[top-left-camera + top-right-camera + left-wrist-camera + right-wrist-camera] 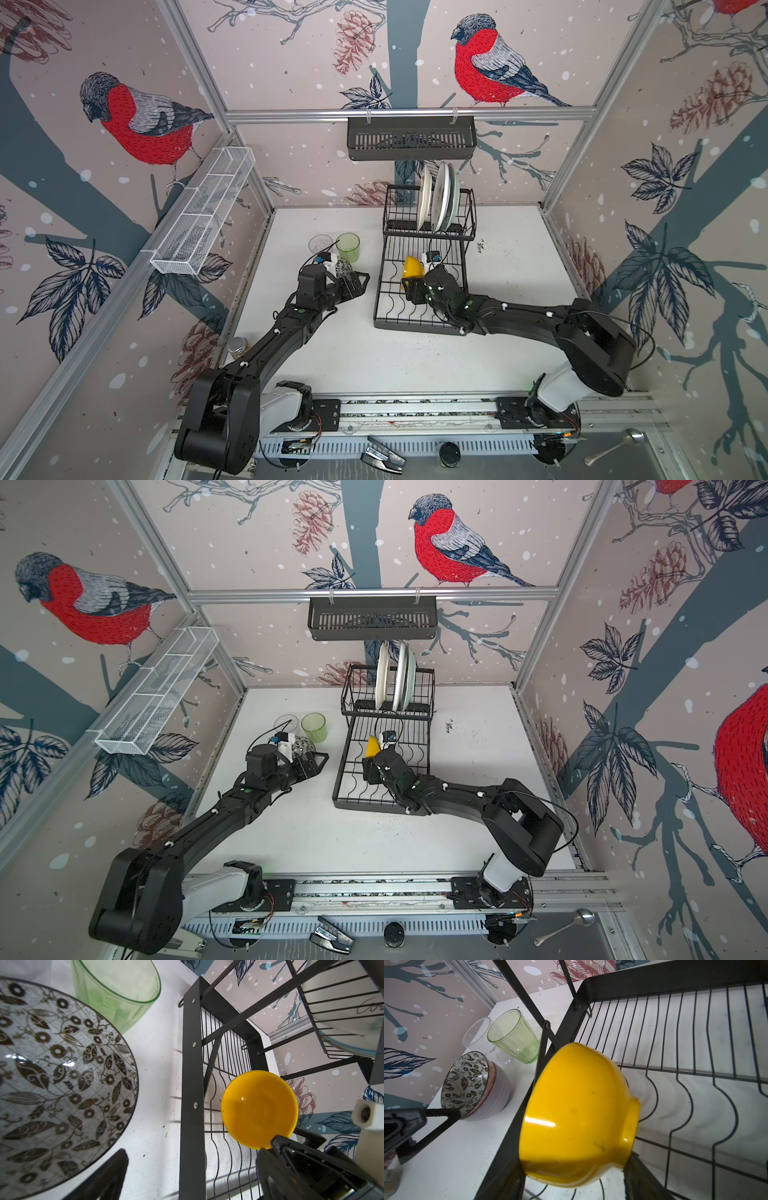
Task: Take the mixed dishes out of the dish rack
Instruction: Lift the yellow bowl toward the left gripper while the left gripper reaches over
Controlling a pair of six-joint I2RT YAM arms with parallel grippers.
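Yellow bowl (579, 1113) held on its side over the dish rack (654, 978).
Glossy and plain yellow with a few dark smudges, it is tipped above the rack's flat wavy-wire tray, gripped from rim to foot by the right fingers (640, 1176). The left fingers (112, 1176) are spread wide and empty beside the rack.

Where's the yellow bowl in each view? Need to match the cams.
Top view: bowl tilted over rack's lower tray, in right gripper.
Top view: same spot.
Left wrist: its inside faces the camera, past the rack's side bar.
Right wrist: underside close up, mid-frame.
Shared landmark: green glass beside the rack.
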